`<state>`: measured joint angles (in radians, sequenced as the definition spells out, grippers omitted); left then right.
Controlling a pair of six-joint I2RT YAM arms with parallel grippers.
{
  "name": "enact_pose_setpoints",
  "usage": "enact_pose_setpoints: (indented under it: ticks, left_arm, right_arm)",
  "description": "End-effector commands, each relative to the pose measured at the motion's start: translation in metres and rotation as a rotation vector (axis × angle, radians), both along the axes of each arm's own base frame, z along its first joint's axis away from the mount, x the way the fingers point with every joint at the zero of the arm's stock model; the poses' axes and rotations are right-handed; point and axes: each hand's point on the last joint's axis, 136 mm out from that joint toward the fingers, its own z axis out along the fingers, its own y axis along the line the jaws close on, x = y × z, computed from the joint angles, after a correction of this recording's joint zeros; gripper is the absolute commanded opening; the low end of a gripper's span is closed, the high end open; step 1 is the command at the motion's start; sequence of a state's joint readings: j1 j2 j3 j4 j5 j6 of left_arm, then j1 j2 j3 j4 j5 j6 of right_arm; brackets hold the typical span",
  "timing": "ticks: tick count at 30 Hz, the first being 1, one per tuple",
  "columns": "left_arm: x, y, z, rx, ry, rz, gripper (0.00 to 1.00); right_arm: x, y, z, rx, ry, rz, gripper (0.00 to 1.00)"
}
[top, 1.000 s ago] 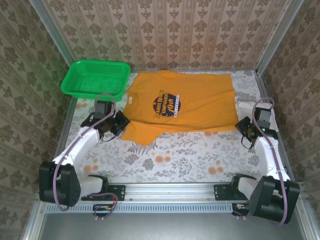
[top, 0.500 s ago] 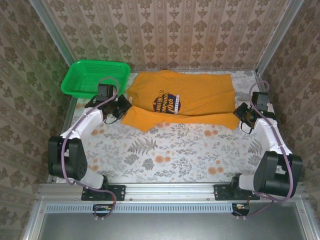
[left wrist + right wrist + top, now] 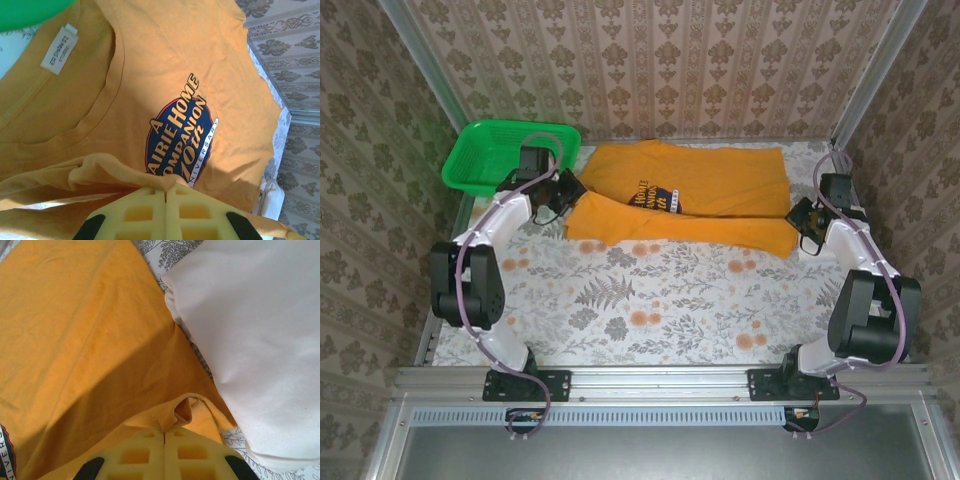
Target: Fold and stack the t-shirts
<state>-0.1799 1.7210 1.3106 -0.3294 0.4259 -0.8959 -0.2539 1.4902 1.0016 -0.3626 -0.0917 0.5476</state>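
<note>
Mustard t-shirt (image 3: 710, 180) mid-fold, left gripper (image 3: 165, 190) and right gripper (image 3: 164, 432) both pinching its edge.
Thin pinches might slip, so the fold could land crooked.

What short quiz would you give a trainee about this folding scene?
1. True or false: the left claw and the right claw are each shut on the orange t-shirt.
2. What lies next to the orange t-shirt near the right claw? A. a white t-shirt; B. a black sock; C. a red cup.
3. Fill in: the green basket stands at the far ____ corner of the table.
Key: 1 true; 2 A; 3 left.
</note>
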Motion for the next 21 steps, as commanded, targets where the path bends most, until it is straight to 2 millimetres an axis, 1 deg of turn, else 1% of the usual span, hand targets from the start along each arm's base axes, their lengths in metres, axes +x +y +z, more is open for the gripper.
enact_pose_setpoints:
  ticks: [1,6,10,16,21]
  left_arm:
    - [0.015,-0.001,0.009,-0.011,-0.04,-0.03,0.0]
    - [0.023,-0.004,0.003,-0.019,-0.027,-0.044,0.0]
    - [0.027,-0.002,-0.002,-0.008,-0.025,-0.039,0.0]
    - [0.04,0.0,-0.015,-0.004,-0.009,-0.031,0.0]
    - [0.052,-0.002,-0.019,-0.006,-0.009,-0.033,0.0]
  right_arm:
    - [0.012,-0.008,0.008,-0.052,-0.02,0.004,0.0]
    - [0.02,-0.007,0.007,-0.049,-0.021,0.016,0.0]
    - [0.025,-0.006,0.004,-0.046,-0.02,0.025,0.0]
    - [0.033,-0.008,-0.003,-0.042,-0.008,0.029,0.01]
    - [0.042,-0.008,-0.008,-0.036,-0.001,0.037,0.01]
